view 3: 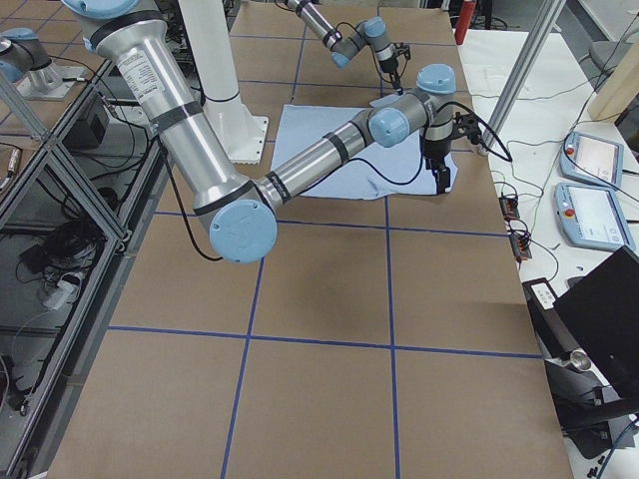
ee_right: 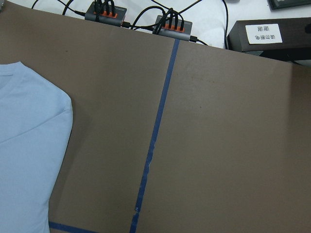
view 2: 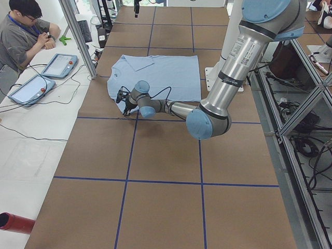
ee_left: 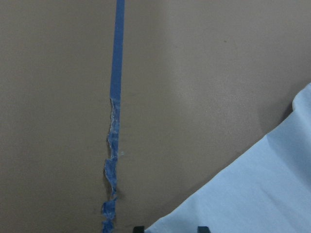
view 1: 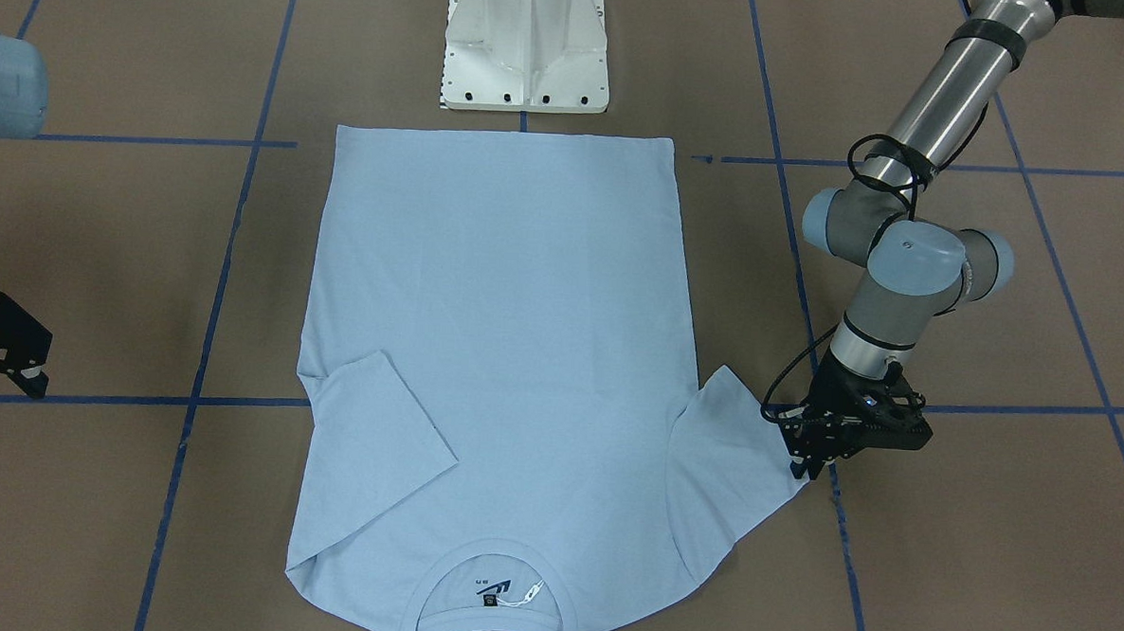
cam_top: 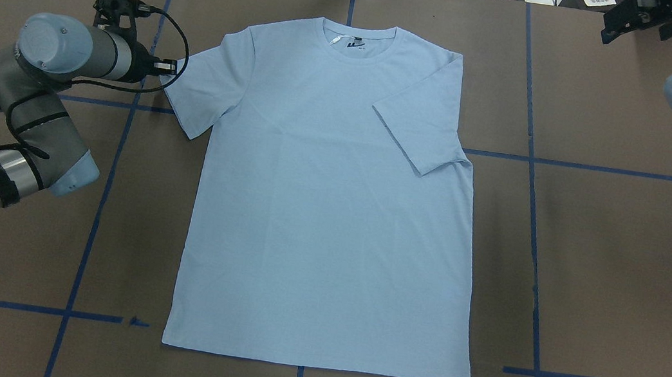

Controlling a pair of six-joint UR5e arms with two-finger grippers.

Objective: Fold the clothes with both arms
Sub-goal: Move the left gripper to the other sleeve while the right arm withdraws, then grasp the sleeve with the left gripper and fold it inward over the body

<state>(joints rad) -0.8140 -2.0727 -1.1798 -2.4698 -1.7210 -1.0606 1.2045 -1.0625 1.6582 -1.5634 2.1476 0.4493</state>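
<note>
The light blue T-shirt (view 1: 495, 332) (cam_top: 332, 214) lies flat, collar (cam_top: 358, 42) toward the table's far side. One sleeve (cam_top: 422, 128) is folded onto the body; the other sleeve (cam_top: 207, 84) is spread out. My left gripper (view 1: 800, 468) (cam_top: 171, 68) is down at the spread sleeve's outer corner. In the left wrist view its fingertips (ee_left: 201, 228) stand apart with the sleeve's edge (ee_left: 252, 194) between them, and it is closing. My right gripper (view 1: 19, 368) (cam_top: 617, 27) hangs off to the side, open and holding nothing; its wrist view shows a shirt edge (ee_right: 24, 145).
The white pedestal base (view 1: 526, 58) stands just behind the shirt's hem. Blue tape lines (cam_top: 103, 184) cross the brown table. Power strips (ee_right: 104, 12) lie along the far edge. A person (view 2: 26, 36) sits beside two tablets (view 2: 59, 65).
</note>
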